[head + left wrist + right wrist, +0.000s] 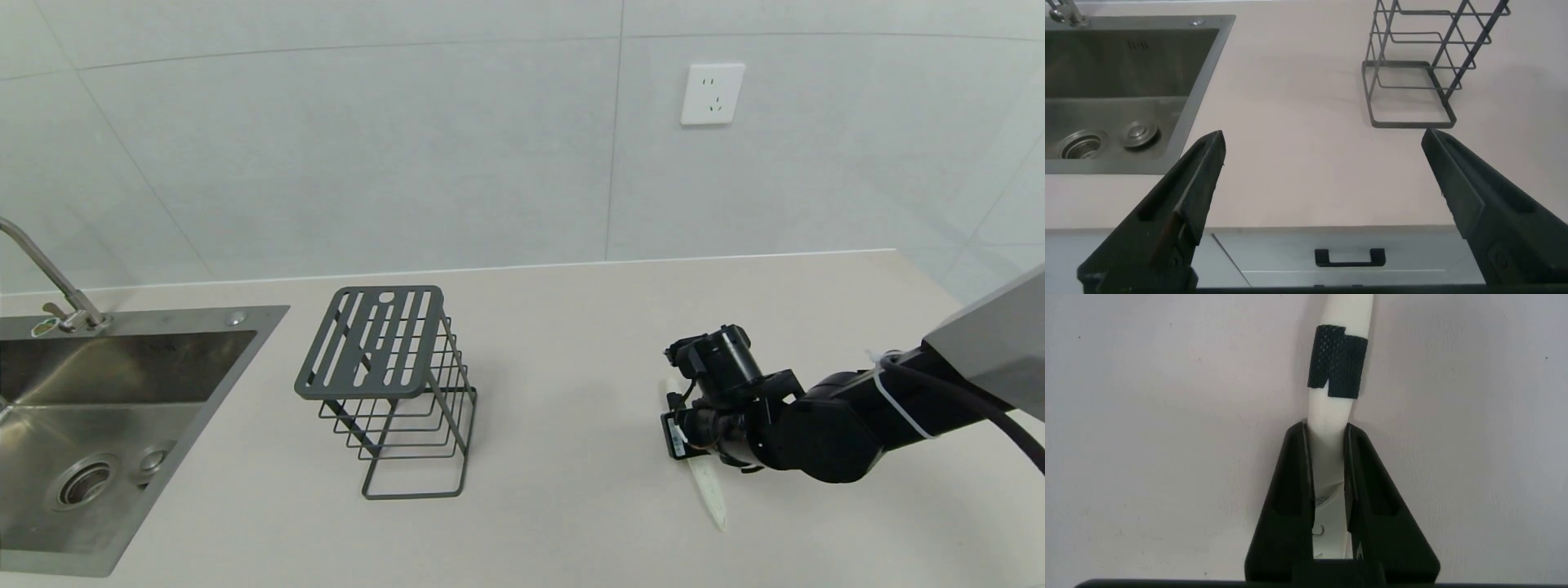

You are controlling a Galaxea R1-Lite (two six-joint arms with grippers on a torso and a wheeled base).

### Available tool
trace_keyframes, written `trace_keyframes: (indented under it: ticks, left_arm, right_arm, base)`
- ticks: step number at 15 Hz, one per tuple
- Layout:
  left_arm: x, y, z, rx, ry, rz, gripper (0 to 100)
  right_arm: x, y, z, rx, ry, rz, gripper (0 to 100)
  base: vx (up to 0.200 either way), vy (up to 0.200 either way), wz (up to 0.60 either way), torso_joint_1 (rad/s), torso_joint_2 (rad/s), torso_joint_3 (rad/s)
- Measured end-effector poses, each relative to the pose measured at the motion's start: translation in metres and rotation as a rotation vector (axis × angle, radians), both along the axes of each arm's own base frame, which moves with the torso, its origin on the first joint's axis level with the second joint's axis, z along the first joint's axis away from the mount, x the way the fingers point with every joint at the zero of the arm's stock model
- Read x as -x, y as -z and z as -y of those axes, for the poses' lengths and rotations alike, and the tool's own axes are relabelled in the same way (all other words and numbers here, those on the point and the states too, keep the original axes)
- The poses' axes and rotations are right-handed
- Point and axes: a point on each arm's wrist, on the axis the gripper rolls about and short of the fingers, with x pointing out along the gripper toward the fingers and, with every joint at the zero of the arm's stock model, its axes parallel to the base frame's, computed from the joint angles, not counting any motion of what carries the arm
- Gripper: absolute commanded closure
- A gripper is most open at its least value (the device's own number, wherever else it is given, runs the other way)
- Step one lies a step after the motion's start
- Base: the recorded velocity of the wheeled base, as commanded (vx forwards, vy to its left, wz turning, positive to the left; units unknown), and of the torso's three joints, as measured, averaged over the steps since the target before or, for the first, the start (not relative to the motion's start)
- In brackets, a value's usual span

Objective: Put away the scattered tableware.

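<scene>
Well toward the front right of the countertop [571, 327] lies the white knife [709, 488], flat on the surface, its pale blade pointing at the front edge and its other end pointing toward the back wall. A black patch of tape [1337, 361] wraps the part seen in the right wrist view. The right gripper [678, 431] is down on it, its two dark fingers [1290, 474] pressed against either side of the white shaft, pinching it just short of the tape.

Near the middle of the countertop, well apart from the knife, stands the dark wire rack [384, 384], upright, a slotted plate on top and open wire tiers beneath; through the wires only the countertop shows. At the left edge the steel sink [98, 376] is set into the surface, holding a round drain strainer [84, 483] with a smaller round fitting just beside it, and a faucet [49, 278] rises at its back rim.

The left gripper [1323, 140] hangs above the front edge of the countertop, fingers [1196, 188] spread wide with nothing between them; a black drawer handle [1349, 258] shows below that edge. A white socket [713, 94] sits on the back wall.
</scene>
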Motion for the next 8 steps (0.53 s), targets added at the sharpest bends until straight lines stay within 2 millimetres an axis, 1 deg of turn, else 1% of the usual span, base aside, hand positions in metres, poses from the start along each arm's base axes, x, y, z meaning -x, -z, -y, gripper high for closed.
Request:
trace_keyframes:
  ticks: [2, 3, 4, 5, 8]
  left_arm:
    - [0.0, 0.0, 0.0, -0.003, 0.0, 0.0, 0]
    - [0.0, 0.0, 0.0, -0.005, 0.001, 0.001, 0]
    - [0.0, 0.0, 0.0, -0.005, 0.001, 0.001, 0]
    - [0.0, 0.0, 0.0, -0.004, 0.001, 0.001, 0]
    - [0.0, -0.002, 0.0, -0.004, 0.011, 0.015, 0]
  right_arm:
    - [0.001, 0.001, 0.004, 0.005, 0.006, -0.007, 100]
    - [0.001, -0.005, 0.005, -0.002, 0.001, -0.001, 100]
    - [0.001, -0.013, 0.006, -0.013, -0.011, 0.01, 100]
    - [0.001, -0.026, 0.005, -0.035, -0.032, 0.044, 100]
    - [0.008, -0.063, 0.008, -0.082, -0.111, 0.131, 100]
  base:
    - [0.0, 0.0, 0.0, 0.0, 0.0, 0.0]
    - [0.0, 0.0, 0.0, 0.0, 0.0, 0.0]
    - [0.0, 0.0, 0.0, 0.0, 0.0, 0.0]
    - [0.0, 0.0, 0.0, 0.0, 0.0, 0.0]
    - [0.0, 0.0, 0.0, 0.0, 0.0, 0.0]
